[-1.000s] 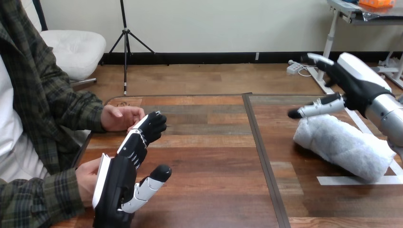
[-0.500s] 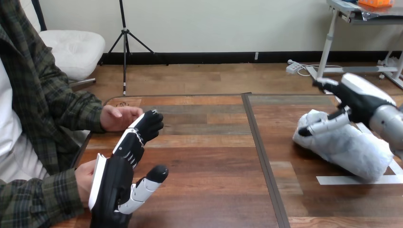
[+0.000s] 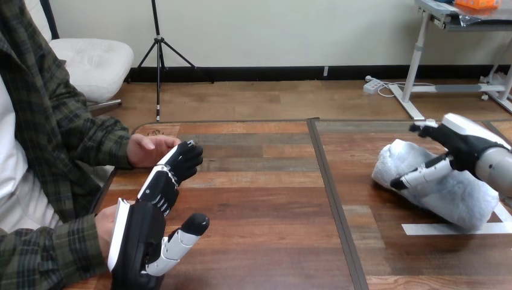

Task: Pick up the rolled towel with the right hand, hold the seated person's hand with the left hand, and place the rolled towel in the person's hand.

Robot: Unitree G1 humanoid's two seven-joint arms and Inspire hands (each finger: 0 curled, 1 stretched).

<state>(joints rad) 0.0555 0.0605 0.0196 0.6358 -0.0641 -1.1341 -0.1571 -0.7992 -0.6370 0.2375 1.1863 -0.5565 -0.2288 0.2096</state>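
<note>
The white rolled towel (image 3: 444, 194) lies on the table at the right. My right hand (image 3: 465, 140) is down over its far end. Its thumb (image 3: 422, 174) stretches across the roll's near face and its fingers (image 3: 424, 127) reach past the far side, not curled round it. My left hand (image 3: 140, 237) stands open at the lower left, fingers (image 3: 179, 162) pointing away from me. Their tips are next to the person's upper hand (image 3: 147, 149), which is held up above the table; I cannot tell whether they touch. The person's lower hand (image 3: 106, 225) sits just behind my left hand's back.
A dark seam (image 3: 334, 199) runs front to back between the two tabletops (image 3: 265, 205). White tape strips (image 3: 444, 229) mark the wood near the towel. The person sits along the table's left edge.
My right hand has come down from above the towel onto it, thumb now against the roll. My left hand has drifted slightly left; the person's hands stay put.
</note>
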